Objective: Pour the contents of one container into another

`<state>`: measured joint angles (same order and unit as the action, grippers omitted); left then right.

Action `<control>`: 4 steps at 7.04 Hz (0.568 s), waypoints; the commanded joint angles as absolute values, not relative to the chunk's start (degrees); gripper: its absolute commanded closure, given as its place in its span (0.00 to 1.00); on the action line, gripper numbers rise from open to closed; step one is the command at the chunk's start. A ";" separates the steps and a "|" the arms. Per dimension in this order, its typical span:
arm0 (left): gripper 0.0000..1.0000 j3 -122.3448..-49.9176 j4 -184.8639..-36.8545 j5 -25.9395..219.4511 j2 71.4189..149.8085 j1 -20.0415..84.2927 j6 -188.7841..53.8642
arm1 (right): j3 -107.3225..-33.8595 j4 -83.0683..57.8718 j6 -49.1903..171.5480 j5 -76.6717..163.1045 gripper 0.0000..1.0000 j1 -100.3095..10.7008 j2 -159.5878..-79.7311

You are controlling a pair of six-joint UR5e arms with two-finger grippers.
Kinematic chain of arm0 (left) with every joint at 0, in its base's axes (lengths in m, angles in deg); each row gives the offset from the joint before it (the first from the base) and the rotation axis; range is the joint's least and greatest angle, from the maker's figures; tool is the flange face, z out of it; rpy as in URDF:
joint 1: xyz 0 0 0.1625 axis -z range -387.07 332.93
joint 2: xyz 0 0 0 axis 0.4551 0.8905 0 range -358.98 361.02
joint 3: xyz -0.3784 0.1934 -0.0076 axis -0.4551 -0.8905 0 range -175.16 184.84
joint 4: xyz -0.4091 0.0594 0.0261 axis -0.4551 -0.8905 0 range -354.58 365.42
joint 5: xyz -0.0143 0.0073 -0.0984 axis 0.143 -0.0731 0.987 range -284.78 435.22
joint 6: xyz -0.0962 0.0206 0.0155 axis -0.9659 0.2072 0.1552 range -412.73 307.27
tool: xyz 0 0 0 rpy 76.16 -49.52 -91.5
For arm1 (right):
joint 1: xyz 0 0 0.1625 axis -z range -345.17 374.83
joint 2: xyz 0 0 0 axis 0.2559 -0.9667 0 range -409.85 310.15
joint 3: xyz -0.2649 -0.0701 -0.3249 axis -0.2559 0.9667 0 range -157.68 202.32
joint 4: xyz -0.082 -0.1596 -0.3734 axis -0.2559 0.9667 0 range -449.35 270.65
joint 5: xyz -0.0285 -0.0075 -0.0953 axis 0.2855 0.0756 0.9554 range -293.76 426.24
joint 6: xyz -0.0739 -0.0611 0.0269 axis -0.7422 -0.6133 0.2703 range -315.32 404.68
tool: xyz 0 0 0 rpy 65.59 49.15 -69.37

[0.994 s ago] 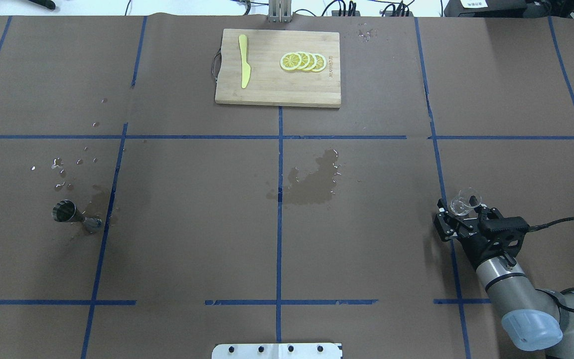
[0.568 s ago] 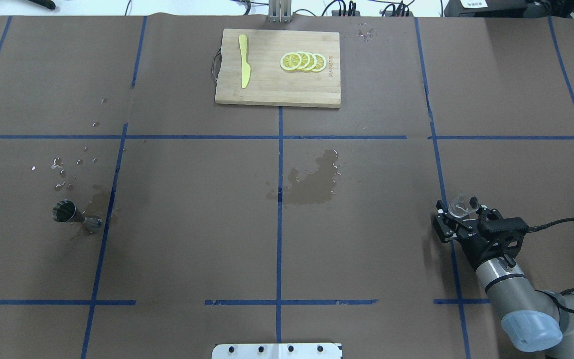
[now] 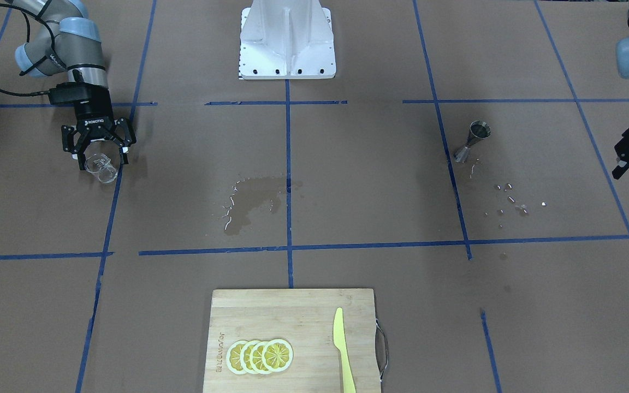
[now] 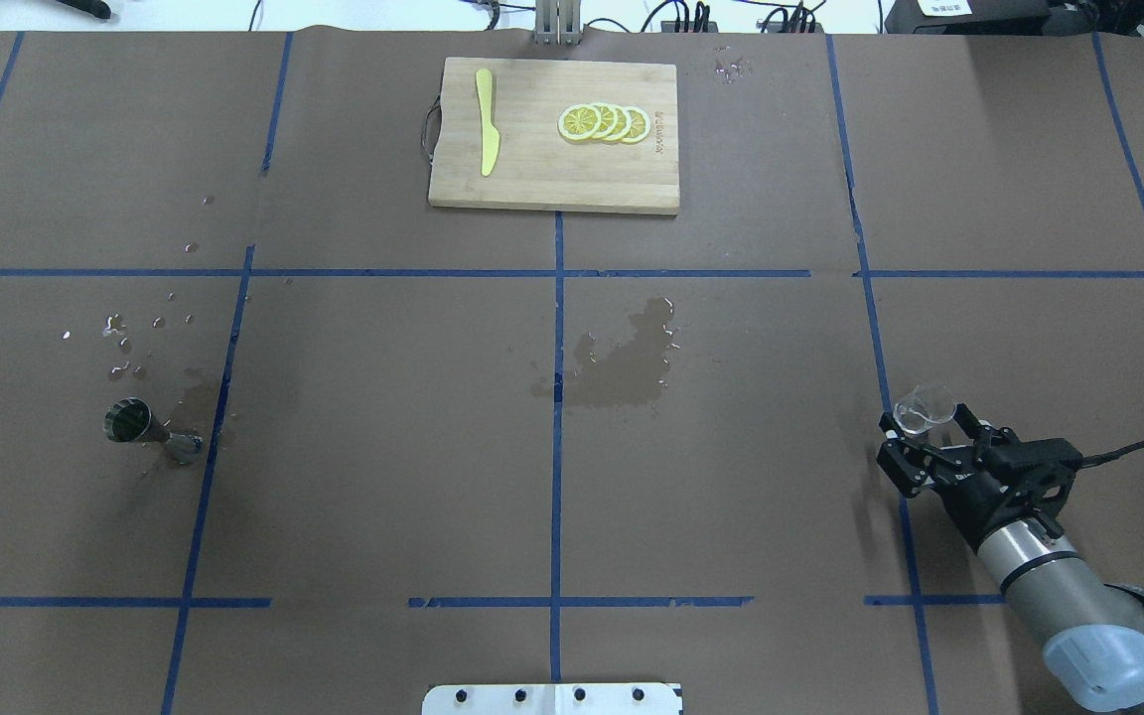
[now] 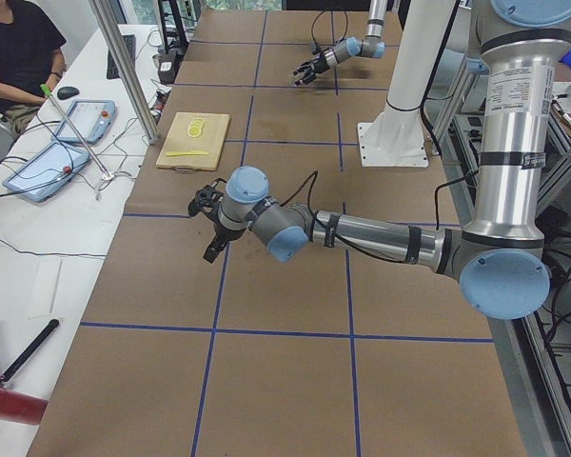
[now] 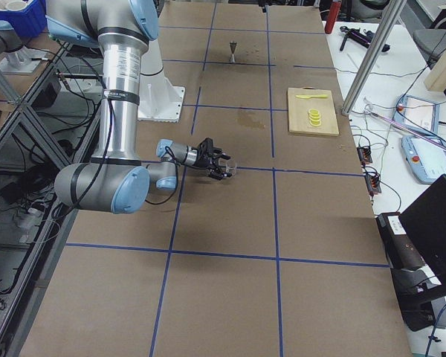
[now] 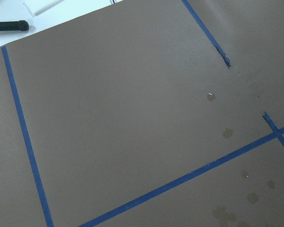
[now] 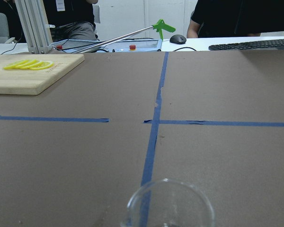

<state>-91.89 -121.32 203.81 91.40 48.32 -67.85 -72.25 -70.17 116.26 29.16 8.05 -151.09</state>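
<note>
**Glass cup between spread right fingers, jigger far across the table**

The small, clear, round glass cup (image 4: 925, 408) stands on the brown paper-covered table (image 4: 383, 477) at the robot's right. It sits between the wide-spread fingertips of the right gripper (image 4: 928, 420); whether they touch it cannot be told. The small silver hourglass-shaped metal jigger (image 4: 140, 430) stands upright well apart from the cup, on the robot's left side. It is just beside a blue tape line (image 4: 205, 467), with water droplets (image 4: 125, 343) near it. The left gripper (image 3: 620, 161) hangs above the table, outward of the jigger, its fingers apart and holding nothing. A wet stain (image 4: 622, 367) darkens the table's middle.
</note>
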 commanded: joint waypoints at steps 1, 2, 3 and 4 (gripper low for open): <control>0.00 -92.02 -121.32 203.81 91.37 48.69 -67.85 | -78.38 -74.40 116.22 22.23 0.01 8.15 -157.92; 0.00 -91.84 -121.32 203.72 91.37 48.69 -67.85 | -81.10 -74.49 116.31 19.16 0.01 7.97 -159.96; 0.00 -91.75 -121.32 203.72 91.37 48.69 -67.85 | -83.57 -74.49 116.22 14.08 0.01 7.62 -162.94; 0.00 -91.32 -121.41 203.72 91.37 48.60 -67.76 | -84.72 -74.49 116.22 7.77 0.00 3.53 -164.36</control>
<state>-91.69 -121.34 203.73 91.37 48.65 -67.83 -82.57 -74.42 116.25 14.71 6.72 -161.89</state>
